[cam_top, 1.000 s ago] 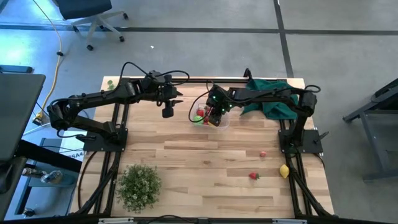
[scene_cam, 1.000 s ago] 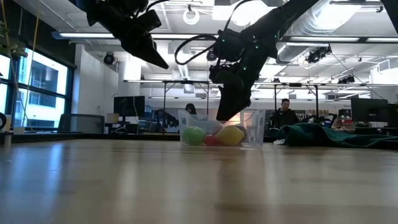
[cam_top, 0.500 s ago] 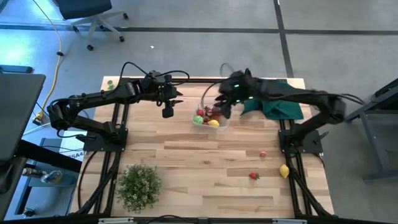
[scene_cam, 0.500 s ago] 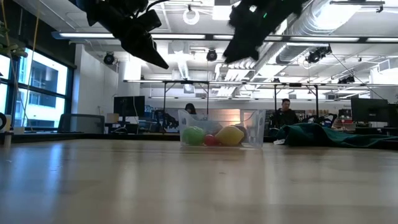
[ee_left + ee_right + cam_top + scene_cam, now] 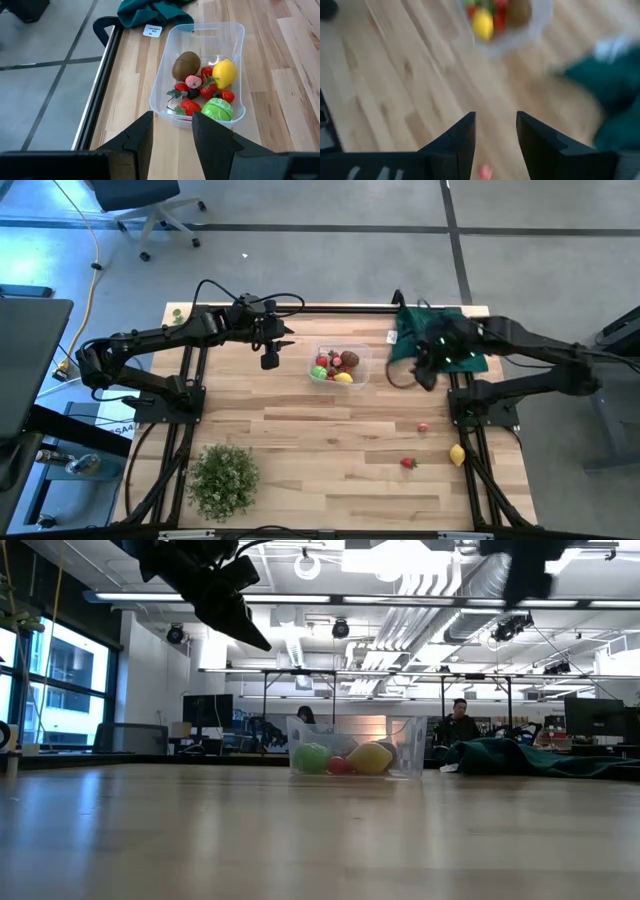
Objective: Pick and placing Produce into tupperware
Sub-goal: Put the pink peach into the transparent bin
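Tub (image 5: 339, 367) near the table's far edge holds most fruit — my right gripper (image 5: 495, 145), fingers spread and empty, heads for a loose pink berry; next I must descend squarely. Left gripper (image 5: 170, 135) hovers spread.

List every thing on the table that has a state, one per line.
Tub: upright, no lid, holding fruit.
Lemon: loose on the table, outside the tub.
Two red fruits: loose on the table.
Cloth: crumpled.
Left gripper: open, empty, raised beside the tub.
Right gripper: open, empty.
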Motion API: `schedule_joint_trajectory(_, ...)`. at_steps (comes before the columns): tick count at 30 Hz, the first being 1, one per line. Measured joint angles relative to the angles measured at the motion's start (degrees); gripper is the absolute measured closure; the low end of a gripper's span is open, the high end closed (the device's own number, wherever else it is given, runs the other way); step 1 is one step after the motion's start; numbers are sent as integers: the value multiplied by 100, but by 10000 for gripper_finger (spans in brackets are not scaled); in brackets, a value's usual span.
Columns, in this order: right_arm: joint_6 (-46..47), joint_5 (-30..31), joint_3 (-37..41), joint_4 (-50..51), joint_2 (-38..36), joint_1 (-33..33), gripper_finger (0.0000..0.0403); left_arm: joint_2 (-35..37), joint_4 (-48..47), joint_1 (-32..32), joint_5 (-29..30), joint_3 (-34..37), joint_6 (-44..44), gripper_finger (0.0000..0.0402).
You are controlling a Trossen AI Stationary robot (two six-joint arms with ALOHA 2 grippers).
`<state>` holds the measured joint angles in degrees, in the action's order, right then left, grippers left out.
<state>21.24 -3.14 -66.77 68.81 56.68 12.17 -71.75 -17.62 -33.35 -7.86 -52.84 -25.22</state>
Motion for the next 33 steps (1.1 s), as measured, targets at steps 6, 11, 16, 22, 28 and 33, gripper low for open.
schedule_joint_trajectory(6,1720,-188,1173,437,-808,-823,272,0,1,1,0,0,1,277)
schedule_joint_trajectory(11,2537,-770,2330,96,-1076,-1401,272,0,0,0,-1,0,0,277)
schedule_joint_trajectory(16,2946,-1176,3209,-587,-1046,-1791,272,0,-1,0,-2,0,1,277)
schedule_joint_trajectory(22,2975,-1010,3539,-1005,-1048,-1988,272,0,1,-1,0,0,-1,277)
schedule_joint_trajectory(28,2952,-707,3800,-1291,-1044,-2120,263,0,-1,0,0,0,0,277)
schedule_joint_trajectory(33,3156,-567,3910,-1461,-949,-2223,222,0,-1,0,-1,0,1,277)
